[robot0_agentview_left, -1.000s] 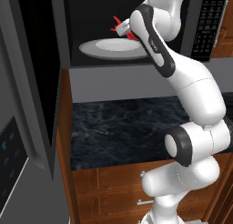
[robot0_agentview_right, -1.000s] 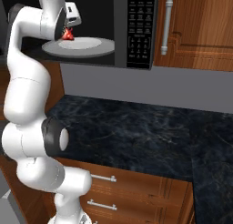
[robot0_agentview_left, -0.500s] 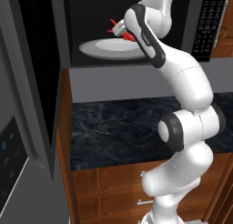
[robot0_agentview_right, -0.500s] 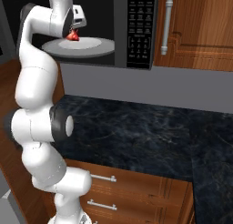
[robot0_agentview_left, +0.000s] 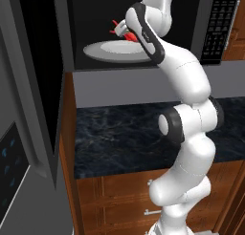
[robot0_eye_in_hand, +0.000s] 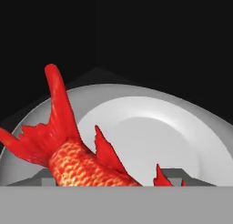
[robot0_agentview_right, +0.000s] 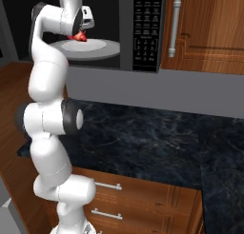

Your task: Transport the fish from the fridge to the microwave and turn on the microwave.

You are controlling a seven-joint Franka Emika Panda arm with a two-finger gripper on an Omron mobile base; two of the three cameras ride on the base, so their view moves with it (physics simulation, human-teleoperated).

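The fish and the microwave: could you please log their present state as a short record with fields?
fish: red-orange fish, held at the gripper, tail pointing away from the hand
fish position: inside the microwave cavity, over the round grey turntable; contact with the turntable cannot be told
microwave door: open, swung out to the left
keypad: black buttons on the right of the cavity, untouched
counter: dark stone worktop below the microwave
stage: fish is at the microwave but not yet released

Both base views flank the arm, sharing the microwave [robot0_agentview_left: 143, 38] [robot0_agentview_right: 128, 33] — hand view (close) inside it.
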